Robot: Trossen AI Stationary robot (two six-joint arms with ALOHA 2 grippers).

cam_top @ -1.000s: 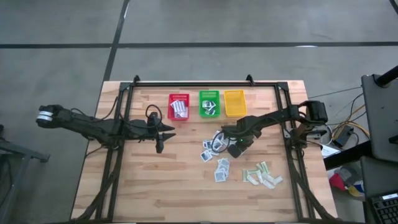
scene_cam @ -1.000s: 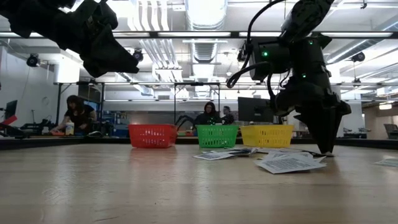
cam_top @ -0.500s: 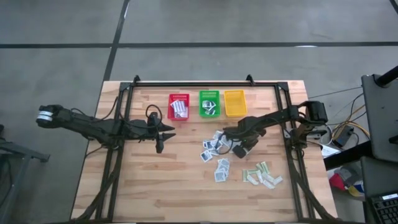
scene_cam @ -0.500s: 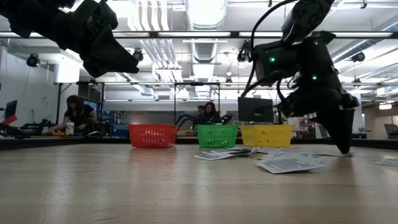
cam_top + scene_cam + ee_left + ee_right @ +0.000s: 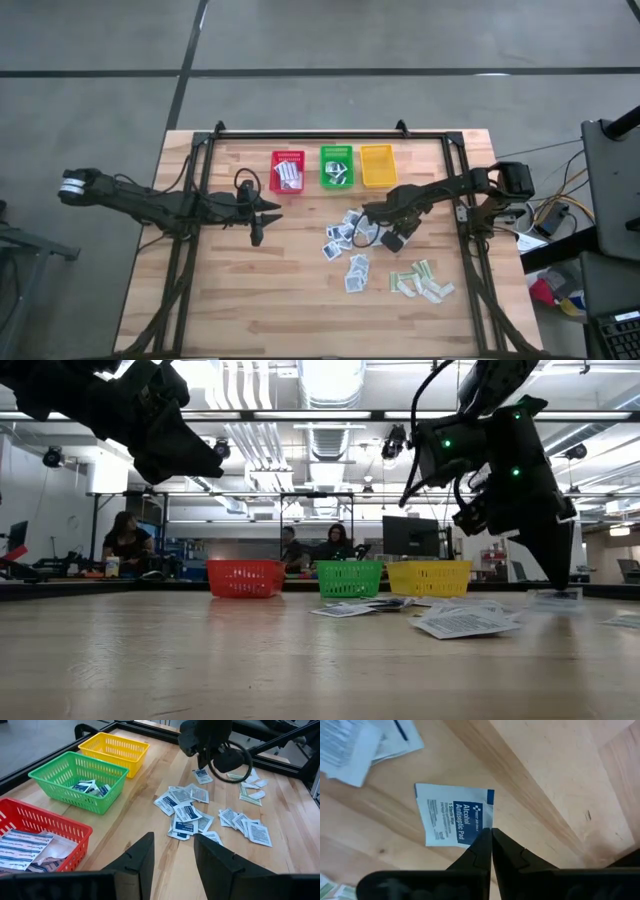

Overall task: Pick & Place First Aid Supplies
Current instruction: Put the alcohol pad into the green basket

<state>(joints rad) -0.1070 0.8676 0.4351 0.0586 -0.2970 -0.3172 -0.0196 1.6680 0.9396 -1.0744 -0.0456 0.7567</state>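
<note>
Right claw [image 5: 491, 834] hung low over the tabletop [image 5: 240, 300], fingers pinched tight together on the corner of a white-and-blue alcohol antiseptic pad [image 5: 454, 815]. Pad dangled off the fingertips, lifted a bit off the wood in the low view [image 5: 553, 596]. Rest of the first aid supplies lay scattered right beside that claw: square white-blue packets [image 5: 345, 240] on one side, pale green-beige strips [image 5: 420, 280] a little nearer the front edge. Red basket [image 5: 287, 170], green basket [image 5: 336, 165] and yellow basket [image 5: 378, 165] sat in a row just beyond. Left claw [image 5: 171, 851] waited well apart from the pile, fingers spread, holding nothing.
</note>
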